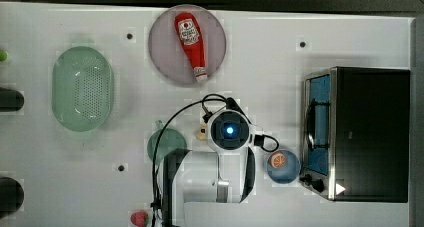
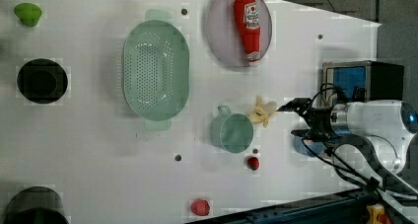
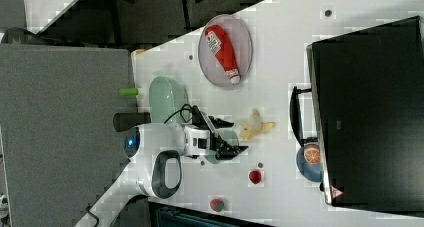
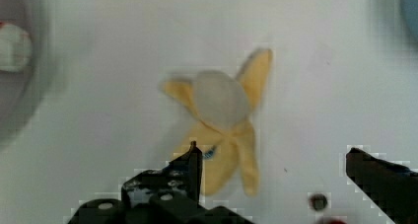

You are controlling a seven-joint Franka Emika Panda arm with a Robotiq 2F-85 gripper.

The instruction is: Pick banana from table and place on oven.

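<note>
Banana (image 4: 224,135) lies flat on the white table (image 2: 88,150), peel strips splayed around the cream tip, not yet picked up. In the wrist view it sits just ahead of the claw (image 4: 276,167), nearer one finger than the other, so the claw is not centred on it.

Reading the left view from its left to its right:
- Green strainer (image 2: 156,70): well apart from the claw, beyond the banana.
- Teal cup (image 2: 231,131): just beside the banana, on its far side from the claw.
- Banana: immediately in front of the fingertips, apparently not touching them.
- Claw: spread wide, holding nothing.
- Oven (image 2: 367,78): behind and to one side of the claw, black top bare.

Step in hand: approach for the pick. Judged from the frames, the claw is above the table and short of grasp position.

Next move, as judged:
1. Shift the claw until the banana body lies midway between the fingers.
2. Lower until the fingers straddle the body, not the thin peel strips.
3. Close, lift, then carry to the oven top.

Caution: the cup stands near the banana; a finger could nudge it during descent.
</note>
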